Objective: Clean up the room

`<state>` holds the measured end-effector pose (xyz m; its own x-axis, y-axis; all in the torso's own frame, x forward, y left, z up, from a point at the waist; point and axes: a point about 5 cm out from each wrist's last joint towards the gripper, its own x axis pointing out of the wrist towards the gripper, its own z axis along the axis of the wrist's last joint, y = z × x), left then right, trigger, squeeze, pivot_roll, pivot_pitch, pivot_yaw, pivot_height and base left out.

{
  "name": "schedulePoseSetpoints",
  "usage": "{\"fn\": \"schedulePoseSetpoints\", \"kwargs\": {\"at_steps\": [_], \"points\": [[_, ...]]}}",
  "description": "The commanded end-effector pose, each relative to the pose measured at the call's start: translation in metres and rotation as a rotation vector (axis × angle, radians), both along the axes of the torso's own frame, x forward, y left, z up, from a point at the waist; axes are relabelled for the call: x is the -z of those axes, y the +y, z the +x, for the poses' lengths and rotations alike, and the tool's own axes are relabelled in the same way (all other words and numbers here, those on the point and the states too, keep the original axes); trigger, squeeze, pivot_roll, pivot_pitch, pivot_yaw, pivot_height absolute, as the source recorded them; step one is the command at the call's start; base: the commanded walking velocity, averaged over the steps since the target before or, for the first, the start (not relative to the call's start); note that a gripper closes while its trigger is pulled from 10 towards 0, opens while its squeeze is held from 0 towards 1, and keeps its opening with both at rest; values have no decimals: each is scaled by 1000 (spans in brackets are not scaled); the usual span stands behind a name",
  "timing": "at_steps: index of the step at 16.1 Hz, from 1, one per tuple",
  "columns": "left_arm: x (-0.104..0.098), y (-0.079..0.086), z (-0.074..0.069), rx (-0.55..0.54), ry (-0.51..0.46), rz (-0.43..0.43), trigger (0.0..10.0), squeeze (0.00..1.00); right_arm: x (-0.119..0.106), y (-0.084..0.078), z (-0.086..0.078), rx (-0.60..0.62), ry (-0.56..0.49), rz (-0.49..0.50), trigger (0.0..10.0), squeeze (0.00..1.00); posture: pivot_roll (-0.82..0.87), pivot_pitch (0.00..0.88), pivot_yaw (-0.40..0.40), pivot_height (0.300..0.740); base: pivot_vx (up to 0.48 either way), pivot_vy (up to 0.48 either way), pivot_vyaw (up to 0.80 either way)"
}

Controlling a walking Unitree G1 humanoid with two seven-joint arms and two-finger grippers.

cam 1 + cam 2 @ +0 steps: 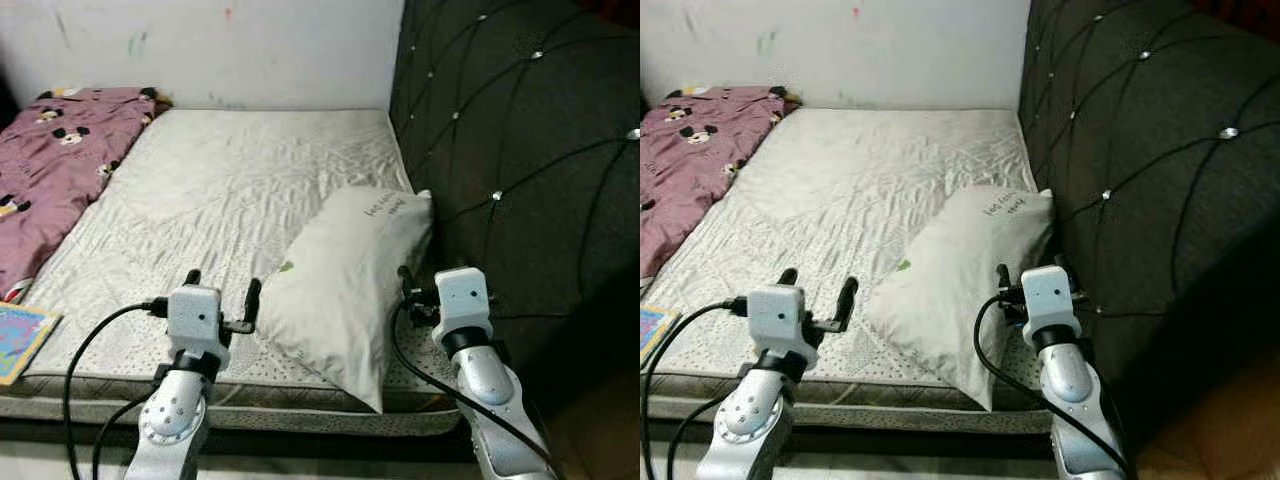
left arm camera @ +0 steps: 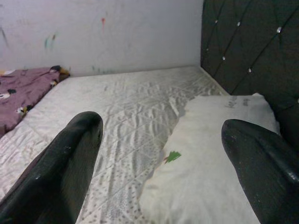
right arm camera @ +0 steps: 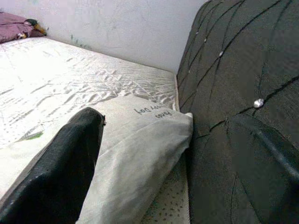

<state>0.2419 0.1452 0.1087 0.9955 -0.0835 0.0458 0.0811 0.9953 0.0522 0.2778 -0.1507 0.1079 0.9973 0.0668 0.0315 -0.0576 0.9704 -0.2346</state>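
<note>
I have both hands spread wide and empty: left hand (image 1: 222, 290) beside the white pillow (image 1: 345, 285), right hand (image 1: 428, 290) by the headboard (image 1: 520, 150). The pillow lies crooked on the mattress (image 1: 220, 190); soft and light, I'd pinch its edges.

You can't read the small dark writing on the pillow (image 1: 352, 290), the purple blanket (image 1: 55, 165) and colourful book (image 1: 20, 340) run off the left edge, and the right gripper (image 1: 425, 290) hides its far finger.
</note>
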Motion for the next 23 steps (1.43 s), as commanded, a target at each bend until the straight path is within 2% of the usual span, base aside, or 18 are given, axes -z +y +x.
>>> {"fn": "schedulePoseSetpoints", "kwargs": {"at_steps": [1, 4, 12, 15, 23], "points": [[-3, 1, 1, -2, -3, 8, 10000, 0, 1, -6, -2, 20, 13, 3, 10000, 0, -19, 9, 28, 740, 0, 0, -800], [-5, 2, 2, -7, -6, 17, 10000, 0, -1, -7, -3, 21, 5, -7, 10000, 0, -21, 23, 31, 740, 0, 0, -800], [-9, 4, 2, -29, -7, 10, 10000, 0, -3, -6, -2, 8, 2, 7, 10000, 0, -7, 49, 23, 740, 0, 0, 0], [-12, 1, 1, 12, -27, 7, 10000, 0, -2, -5, -2, 8, 5, 1, 10000, 0, -4, 55, 22, 740, 0, 0, 0], [-12, -1, -1, 43, -25, 20, 10000, 0, -1, -6, -2, 19, 14, 12, 10000, 0, -5, 56, 30, 740, 195, 0, -168]]}}
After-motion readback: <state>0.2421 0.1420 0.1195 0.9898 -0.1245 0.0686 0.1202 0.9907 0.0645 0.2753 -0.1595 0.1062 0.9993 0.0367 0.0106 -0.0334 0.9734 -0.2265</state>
